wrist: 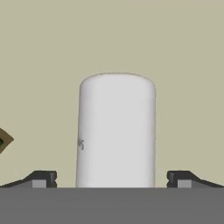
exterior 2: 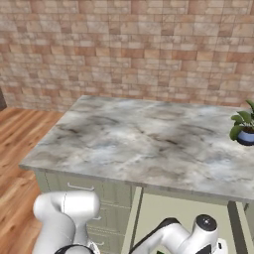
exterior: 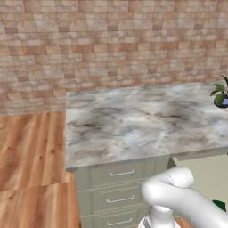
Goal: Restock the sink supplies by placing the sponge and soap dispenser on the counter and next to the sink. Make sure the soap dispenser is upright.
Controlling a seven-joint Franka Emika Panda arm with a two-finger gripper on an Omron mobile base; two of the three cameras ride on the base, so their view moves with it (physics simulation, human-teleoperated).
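In the hand view a pale white cylinder with a rounded end, which I take for the body of the soap dispenser (wrist: 117, 131), stands between my two fingertips against a beige surface. Its neck and pump top are hidden. My gripper (wrist: 111, 179) is open, with a gap between each fingertip (wrist: 43, 178) and the bottle's sides. A corner of the small green sponge (wrist: 3, 141) with a yellowish edge pokes in at the left border. The counter and the sink are out of view.
A marble island top (exterior: 133, 124) with a potted plant (exterior 2: 244, 126) at its far right stands against a brick wall. Sage-green drawers (exterior: 118, 187) sit below it, beside an open beige drawer into which my arm (exterior 2: 191, 235) reaches. Wood floor lies to the left.
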